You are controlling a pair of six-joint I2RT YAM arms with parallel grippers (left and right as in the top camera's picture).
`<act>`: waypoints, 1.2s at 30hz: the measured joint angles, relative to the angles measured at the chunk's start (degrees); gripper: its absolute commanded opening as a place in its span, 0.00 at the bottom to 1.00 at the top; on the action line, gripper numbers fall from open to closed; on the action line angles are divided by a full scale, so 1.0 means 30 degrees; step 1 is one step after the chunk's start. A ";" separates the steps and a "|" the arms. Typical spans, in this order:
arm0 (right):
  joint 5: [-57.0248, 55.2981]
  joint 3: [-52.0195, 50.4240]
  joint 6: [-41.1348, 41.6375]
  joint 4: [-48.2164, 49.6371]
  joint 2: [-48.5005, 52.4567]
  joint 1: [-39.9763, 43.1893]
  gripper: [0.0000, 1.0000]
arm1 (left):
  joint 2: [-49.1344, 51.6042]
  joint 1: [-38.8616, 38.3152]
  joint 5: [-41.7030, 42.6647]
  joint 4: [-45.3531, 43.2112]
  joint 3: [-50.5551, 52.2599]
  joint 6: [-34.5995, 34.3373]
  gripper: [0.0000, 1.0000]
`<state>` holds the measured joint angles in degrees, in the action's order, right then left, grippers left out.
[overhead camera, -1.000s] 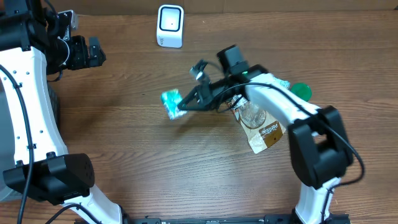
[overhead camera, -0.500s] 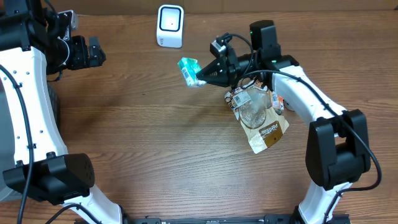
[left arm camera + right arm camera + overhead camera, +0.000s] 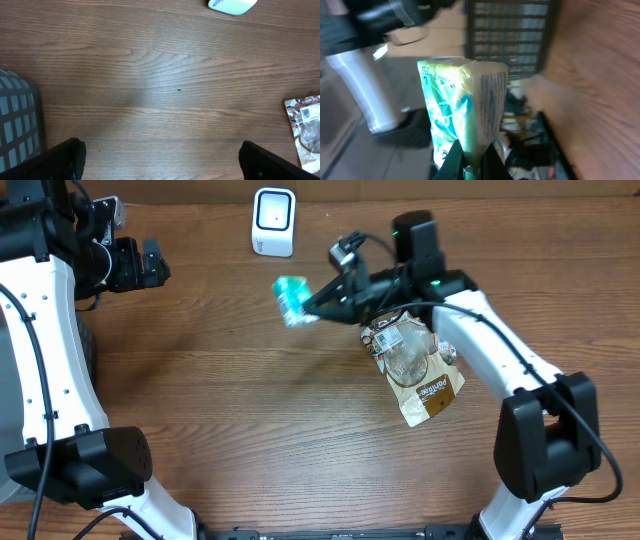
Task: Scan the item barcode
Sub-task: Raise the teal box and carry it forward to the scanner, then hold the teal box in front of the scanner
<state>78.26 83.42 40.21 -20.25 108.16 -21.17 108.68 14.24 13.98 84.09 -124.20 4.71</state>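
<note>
One green-and-white crinkled packet is sitting pinched by its edge in the right gripper, its jaws clamping it clear of the wood-grain table. Ahead of the fingertips, a white boxy scanner is standing unobstructed. Behind the jaws, a clear plastic bag with a brown label is lying flat. The left gripper is holding its jaws wide apart around nothing.

A: Where is room lying free on the bench?
B: Bare wood is stretching across the middle and the front. Nothing is standing between the white scanner and the teal packet that the right hand is gripping.
A: What is getting in the way?
B: A heap of bags is lying under the right arm, and the left arm is crowding the left edge.
</note>
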 measured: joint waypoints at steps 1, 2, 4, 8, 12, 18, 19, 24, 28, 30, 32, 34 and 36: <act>-0.0685 0.0000 -0.0386 -0.0437 0.0000 -0.0350 0.04 | 0.0000 0.0000 -0.0007 -0.0022 0.0000 0.0000 1.00; -0.1749 0.0029 -0.0896 -0.1246 0.0000 -0.0801 0.04 | 0.0000 0.0000 0.0000 -0.0007 0.0000 0.0000 1.00; -0.3876 0.0036 -0.1690 -0.2812 0.0000 -0.1530 0.04 | 0.0000 0.0000 -0.0015 -0.0007 0.0000 0.0000 0.99; -1.0025 0.0073 -0.3497 -0.6637 -0.0007 -0.3147 0.04 | 0.0000 0.0000 0.0000 -0.0022 0.0000 0.0000 1.00; -1.5271 0.1931 -0.4889 -1.1045 0.0022 -0.3534 0.04 | 0.0000 0.0000 -0.0007 -0.0007 0.0000 0.0000 1.00; -2.3992 0.9938 -0.7206 -1.1468 0.0044 -0.3876 0.04 | 0.0000 0.0000 0.0000 -0.0015 0.0000 0.0000 1.00; -2.5944 1.1001 -0.7810 -1.0448 0.0036 -0.4175 0.04 | 0.0000 0.0000 0.0000 -0.0015 0.0000 0.0000 1.00; -3.2173 1.1366 -1.2291 -0.0896 0.1851 -0.5129 0.04 | 0.0000 0.0000 -0.0007 0.0007 0.0015 0.0000 0.99; -3.3682 1.1373 -1.6123 0.4299 0.4845 -0.5078 0.04 | 0.0000 0.0000 0.0007 -0.0029 0.0015 0.0000 1.00; -3.4097 1.1373 -1.8017 0.6411 0.6462 -0.5056 0.04 | 0.0000 0.0000 0.0000 -0.0015 0.0015 0.0000 1.00; -3.4235 1.1336 -2.0196 0.7956 0.8196 -0.5064 0.04 | 0.0000 0.0000 -0.0007 -0.0022 0.0015 0.0000 1.00; -3.4330 1.1256 -2.1580 0.8837 0.9173 -0.5064 0.04 | 0.0000 0.0000 -0.0007 -0.0015 0.0015 0.0000 1.00; -3.4374 1.1256 -2.3307 0.9508 1.0418 -0.5064 0.04 | 0.0000 0.0000 -0.0007 -0.0007 0.0015 0.0000 0.99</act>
<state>-24.86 117.19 -29.71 8.27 139.41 -36.36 108.68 14.24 13.96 84.07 -124.16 4.71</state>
